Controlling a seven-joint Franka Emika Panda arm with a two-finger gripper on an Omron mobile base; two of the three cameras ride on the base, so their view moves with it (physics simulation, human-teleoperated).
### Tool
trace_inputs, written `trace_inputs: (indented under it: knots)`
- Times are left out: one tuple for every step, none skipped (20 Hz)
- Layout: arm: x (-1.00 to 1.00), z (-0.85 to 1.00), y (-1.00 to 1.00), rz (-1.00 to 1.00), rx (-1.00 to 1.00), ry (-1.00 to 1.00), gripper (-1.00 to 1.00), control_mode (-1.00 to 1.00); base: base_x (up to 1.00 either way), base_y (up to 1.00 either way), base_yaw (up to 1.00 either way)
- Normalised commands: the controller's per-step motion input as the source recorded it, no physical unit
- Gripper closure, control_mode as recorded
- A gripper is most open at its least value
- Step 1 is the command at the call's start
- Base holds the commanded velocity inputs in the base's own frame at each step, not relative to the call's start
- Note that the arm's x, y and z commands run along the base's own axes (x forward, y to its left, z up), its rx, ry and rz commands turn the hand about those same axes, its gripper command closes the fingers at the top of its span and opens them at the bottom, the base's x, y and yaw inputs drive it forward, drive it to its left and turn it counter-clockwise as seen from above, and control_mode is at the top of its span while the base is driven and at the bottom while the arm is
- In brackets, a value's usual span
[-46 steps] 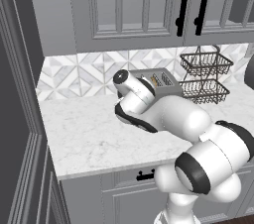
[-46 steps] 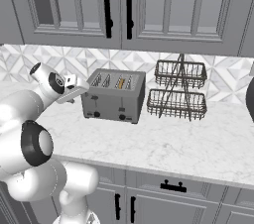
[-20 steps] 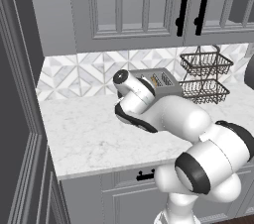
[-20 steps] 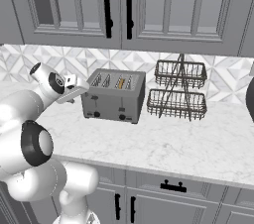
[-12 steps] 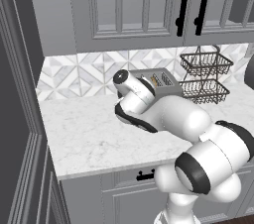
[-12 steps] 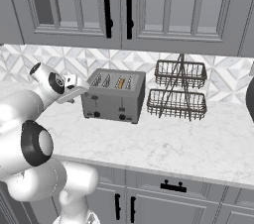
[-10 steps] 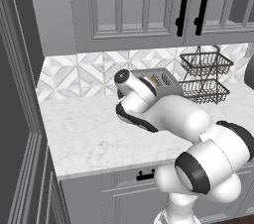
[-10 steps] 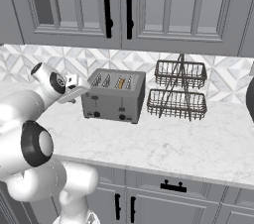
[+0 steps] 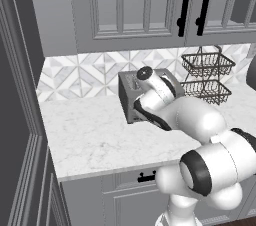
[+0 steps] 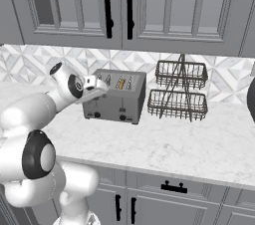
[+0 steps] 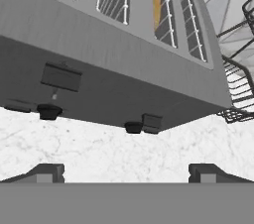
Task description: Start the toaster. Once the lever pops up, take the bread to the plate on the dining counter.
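We have our gripper [image 11: 126,171] spread wide and holding nothing, hanging just in front of the toaster [image 11: 114,59], which sits on the marble worktop [image 10: 199,144] left of the wire basket rack [image 10: 179,89]. On the toaster's front, the left lever [image 11: 60,77] looks raised and the right lever [image 11: 151,122] sits low beside its knob. The bread [image 11: 156,7] stands in a right-hand slot; we judge it light, dry and crumbly, best pinched gently across its flat faces near the top edge.
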Motion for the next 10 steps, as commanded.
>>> trace_inputs:
  knots:
    - [0.0, 0.0, -0.61, 0.0, 0.01, 0.0, -1.0, -1.0, 0.0, 0.0, 0.0]
    - [0.0, 0.0, -0.58, 0.0, 0.01, 0.0, -1.0, -1.0, 0.0, 0.0, 0.0]
    - [0.0, 0.0, -0.54, 0.0, 0.01, 0.0, -1.0, -1.0, 0.0, 0.0, 0.0]
    - [0.0, 0.0, -0.51, 0.0, 0.01, 0.0, -1.0, -1.0, 0.0, 0.0, 0.0]
    - [0.0, 0.0, -0.55, 0.0, 0.01, -0.01, -1.0, -1.0, 0.0, 0.0, 0.0]
    - [0.0, 0.0, -0.56, 0.0, 0.02, -0.03, -1.0, -1.0, 0.0, 0.0, 0.0]
    - [-0.02, 0.0, -0.61, 0.0, 0.02, -0.04, -1.0, -1.0, 0.0, 0.0, 0.0]
    - [0.0, 0.0, -0.74, 0.0, 0.04, -0.08, -1.0, -1.0, 0.0, 0.0, 0.0]
    - [-0.06, 0.0, -0.89, 0.0, 0.04, -0.21, -1.0, -1.0, 0.0, 0.0, 0.0]
    - [-0.15, 0.0, -0.86, 0.0, 0.02, -0.23, -1.0, -1.0, 0.0, 0.0, 0.0]
